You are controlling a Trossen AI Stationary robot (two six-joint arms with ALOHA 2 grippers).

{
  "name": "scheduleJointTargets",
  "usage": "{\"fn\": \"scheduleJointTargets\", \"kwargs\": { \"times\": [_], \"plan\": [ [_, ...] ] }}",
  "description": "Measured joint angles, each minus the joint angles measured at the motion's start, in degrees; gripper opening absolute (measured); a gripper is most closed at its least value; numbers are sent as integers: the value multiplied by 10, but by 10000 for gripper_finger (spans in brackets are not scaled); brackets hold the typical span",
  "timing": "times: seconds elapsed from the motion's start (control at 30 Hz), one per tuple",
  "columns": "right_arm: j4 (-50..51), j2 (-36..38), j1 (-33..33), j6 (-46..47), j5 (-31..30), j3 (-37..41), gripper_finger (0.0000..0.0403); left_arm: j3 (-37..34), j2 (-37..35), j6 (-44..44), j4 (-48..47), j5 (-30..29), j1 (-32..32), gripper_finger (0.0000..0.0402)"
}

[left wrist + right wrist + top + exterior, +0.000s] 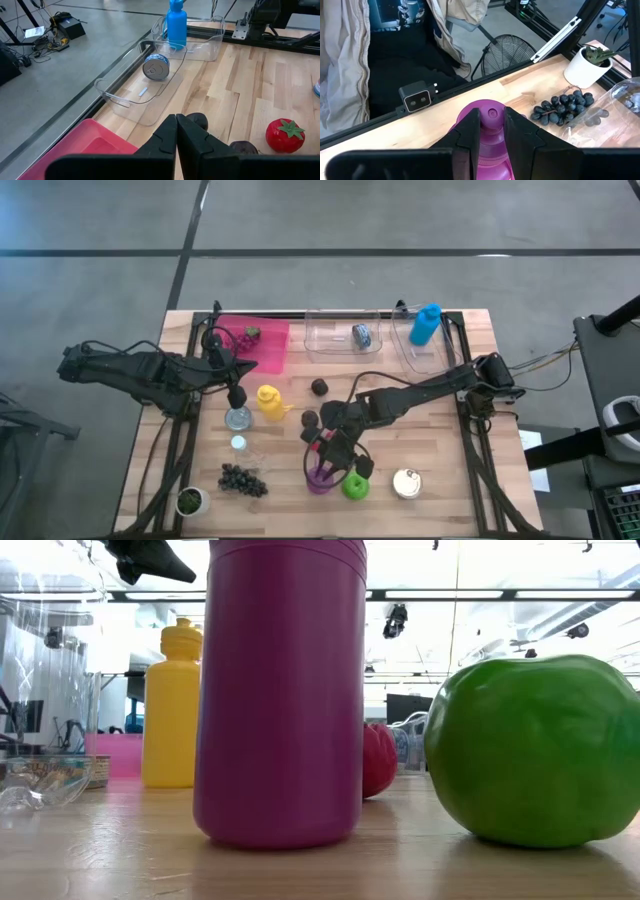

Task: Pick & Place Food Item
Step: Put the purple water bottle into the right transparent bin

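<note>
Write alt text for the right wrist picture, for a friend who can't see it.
The right gripper has its two dark fingers closed around the cap of a purple bottle on a wooden table. Beyond it lie dark grapes and a small potted plant, with a person's beige jacket behind the table.

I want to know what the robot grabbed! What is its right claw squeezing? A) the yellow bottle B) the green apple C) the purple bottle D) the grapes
C: in the right wrist view the right gripper has its fingers closed on the cap of the purple bottle, with the grapes lying apart.
</note>
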State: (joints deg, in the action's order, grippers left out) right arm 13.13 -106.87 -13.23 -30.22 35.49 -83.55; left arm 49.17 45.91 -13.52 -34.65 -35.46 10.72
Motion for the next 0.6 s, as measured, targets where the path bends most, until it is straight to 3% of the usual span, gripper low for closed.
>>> {"fn": "scheduleJointTargets", "kwargs": {
  "times": [0.6],
  "plan": [
    [29,63,0,22,-7,-5,68,0,0,0,-1,0,0,10]
  ]
}}
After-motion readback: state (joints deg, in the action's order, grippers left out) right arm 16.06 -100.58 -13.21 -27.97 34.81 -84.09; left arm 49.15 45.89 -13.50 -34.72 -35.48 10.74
